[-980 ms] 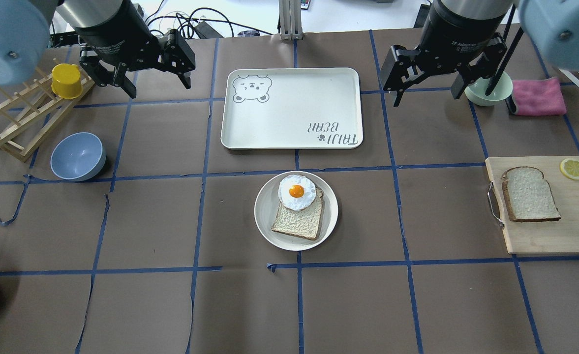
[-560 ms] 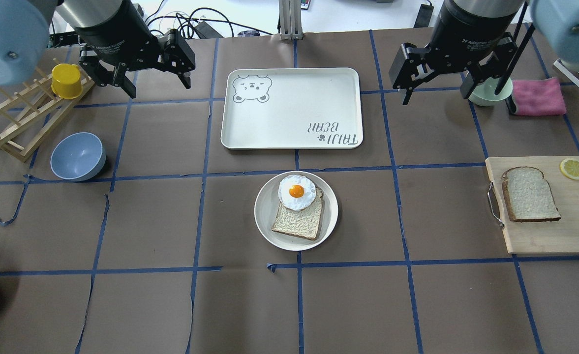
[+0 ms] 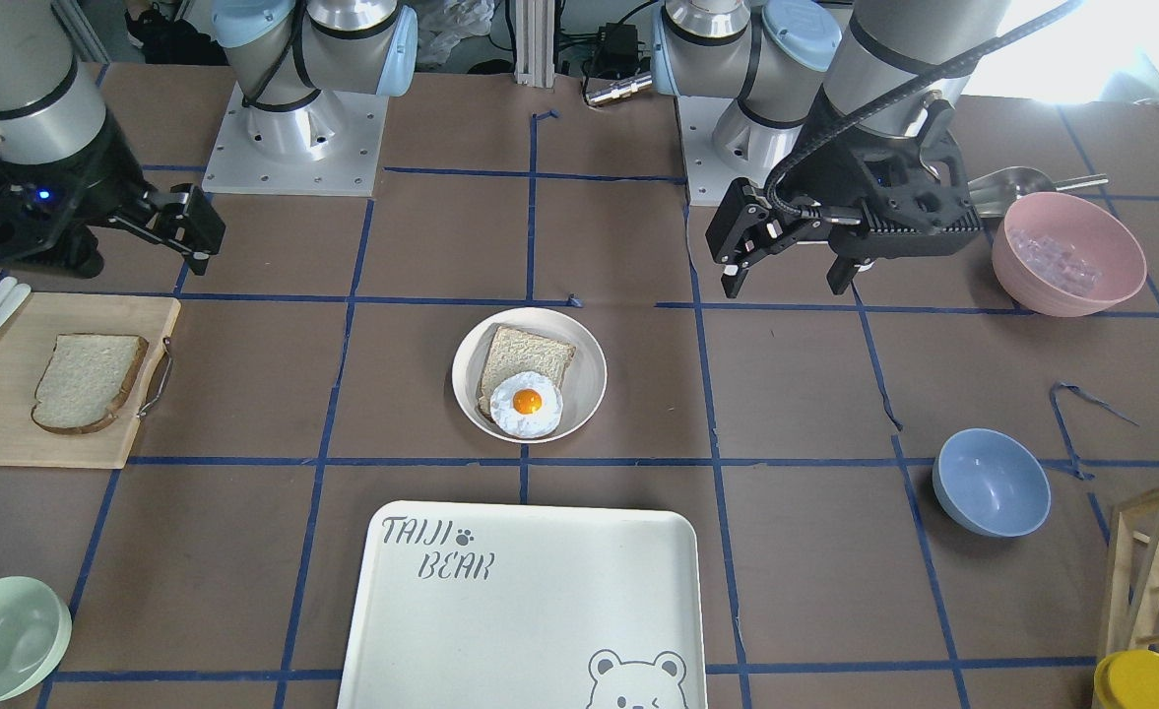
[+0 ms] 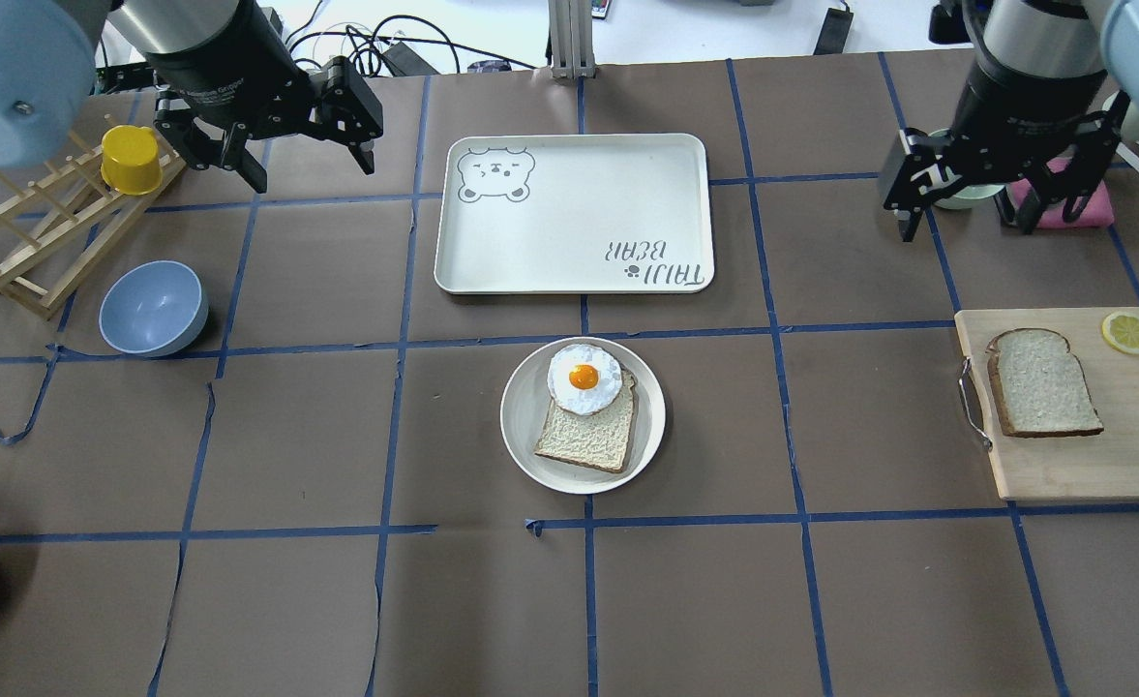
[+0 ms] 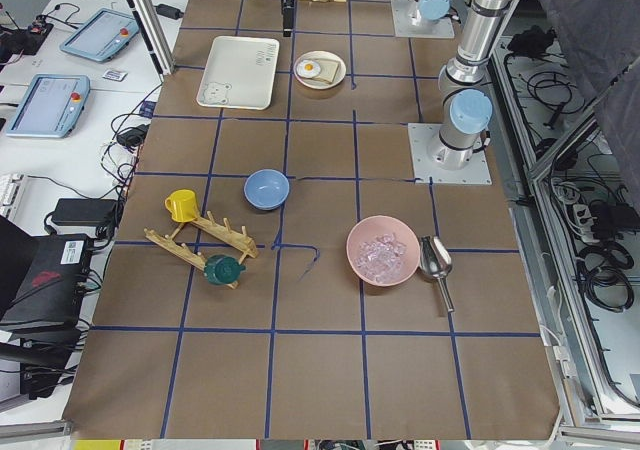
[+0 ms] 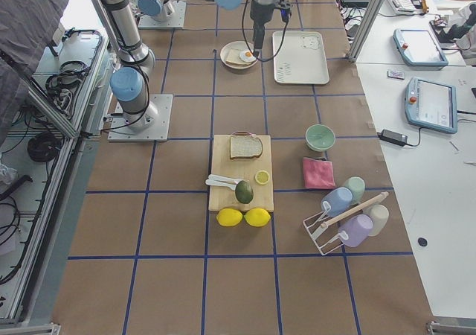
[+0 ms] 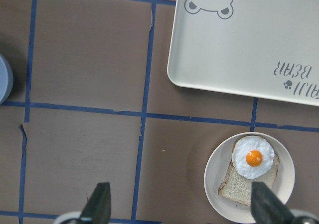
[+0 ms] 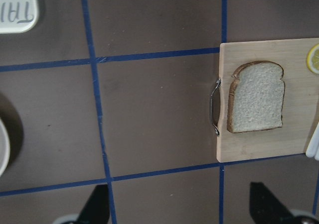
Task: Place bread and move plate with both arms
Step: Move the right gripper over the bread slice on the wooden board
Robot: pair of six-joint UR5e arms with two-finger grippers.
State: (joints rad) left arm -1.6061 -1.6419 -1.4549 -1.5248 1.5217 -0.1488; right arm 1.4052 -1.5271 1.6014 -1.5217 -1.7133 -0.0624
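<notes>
The bread [image 4: 1043, 382] lies flat on a wooden cutting board [image 4: 1063, 465] at the right; it also shows in the right wrist view [image 8: 256, 97]. The plate [image 4: 521, 426] sits mid-table and holds a thinner beige slice [image 4: 584, 440] with a fried egg [image 4: 584, 378] on top. My right gripper [image 4: 975, 225] is open and empty, hovering above the table beyond the board, apart from the bread. My left gripper [image 4: 315, 172] is open and empty at the far left, well away from the plate.
A white "TAIJI BEAR" tray [image 4: 569, 213] lies just beyond the plate. A blue bowl [image 4: 153, 308] and a wooden rack with a yellow cup [image 4: 129, 160] stand at the left. A green bowl [image 3: 3, 640], a pink cloth [image 4: 1077, 208] and a lemon slice [image 4: 1127, 332] are at the right.
My right gripper has moved rightward, toward the cutting board side, still open. The left arm, the bread and the plate have not moved.
</notes>
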